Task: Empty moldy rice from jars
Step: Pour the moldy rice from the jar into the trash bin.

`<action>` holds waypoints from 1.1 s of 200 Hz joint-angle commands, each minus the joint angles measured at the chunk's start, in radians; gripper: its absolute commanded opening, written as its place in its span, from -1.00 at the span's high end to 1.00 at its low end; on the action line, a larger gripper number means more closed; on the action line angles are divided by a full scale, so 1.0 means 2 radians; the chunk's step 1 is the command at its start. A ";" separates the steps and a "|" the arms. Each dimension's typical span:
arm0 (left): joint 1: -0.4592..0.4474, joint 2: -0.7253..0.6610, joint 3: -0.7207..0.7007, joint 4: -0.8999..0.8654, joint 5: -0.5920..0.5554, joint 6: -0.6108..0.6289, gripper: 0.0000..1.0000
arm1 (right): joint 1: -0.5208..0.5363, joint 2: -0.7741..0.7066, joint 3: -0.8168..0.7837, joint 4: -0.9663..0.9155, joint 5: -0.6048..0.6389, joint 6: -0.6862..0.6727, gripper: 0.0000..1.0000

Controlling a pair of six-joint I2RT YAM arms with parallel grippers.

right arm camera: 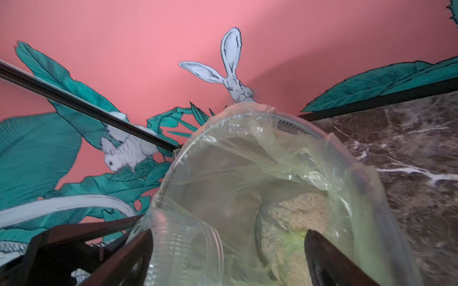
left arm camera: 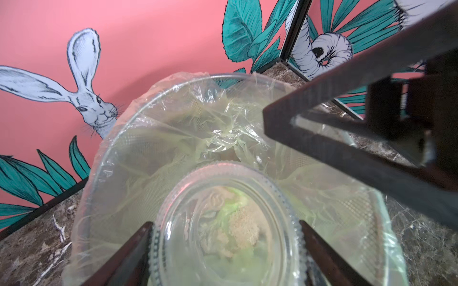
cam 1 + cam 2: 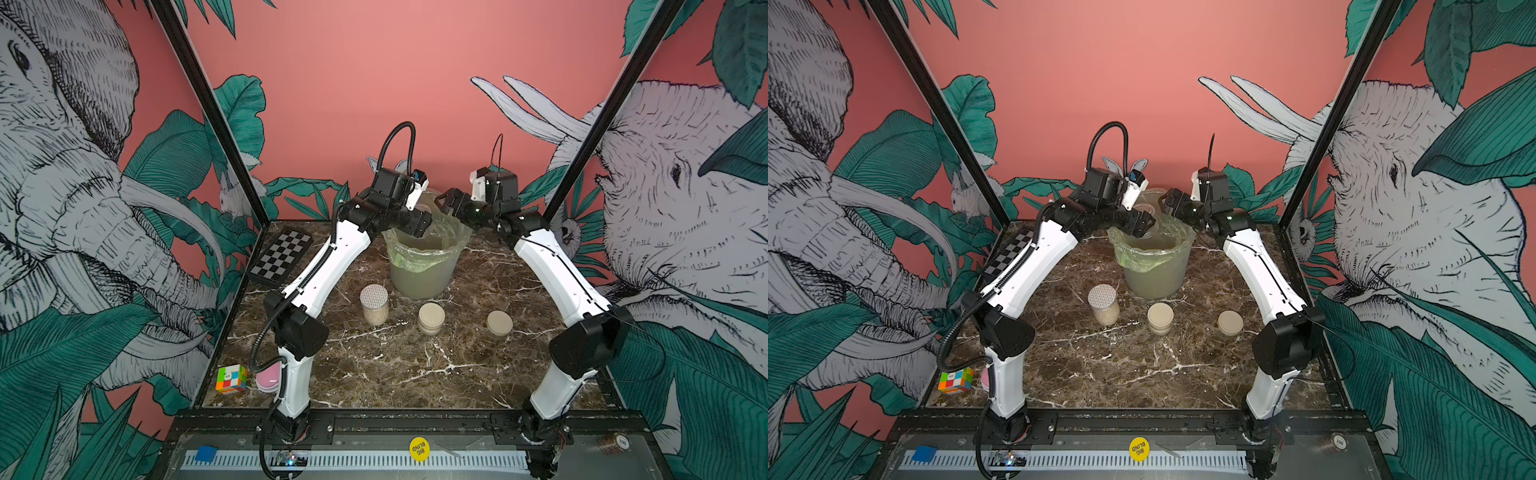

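Left wrist view: left gripper [image 2: 225, 224] clamped on jar [image 2: 223, 193], mouth tipped down over bin [image 2: 111, 173]. Right gripper [image 1: 228, 234] apart, empty, over opposite rim.

We see a dark brown marbled worktop [image 3: 395, 365] veined with white. At mid-frame stands a translucent bin [image 3: 419, 278] lined with a green bag. Below it, in a row from left to right, are a tall jar [image 3: 374, 305] with a dotted lid, a squat jar [image 3: 431, 318] and a low beige lid [image 3: 499, 323]. A checkerboard [image 3: 282, 257] lies at the left edge. A colour cube [image 3: 231, 378] and a pink disc [image 3: 268, 378] sit lower left.
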 commanded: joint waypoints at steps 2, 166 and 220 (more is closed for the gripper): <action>0.003 -0.031 -0.003 0.025 0.003 -0.002 1.00 | 0.007 0.026 0.057 -0.048 0.000 -0.103 -0.85; 0.000 -0.045 0.004 0.000 -0.036 0.008 1.00 | 0.005 -0.054 -0.077 0.132 0.014 -0.121 -0.93; 0.001 -0.048 -0.020 0.055 0.028 -0.029 1.00 | 0.004 -0.075 -0.090 0.140 0.003 -0.108 -0.94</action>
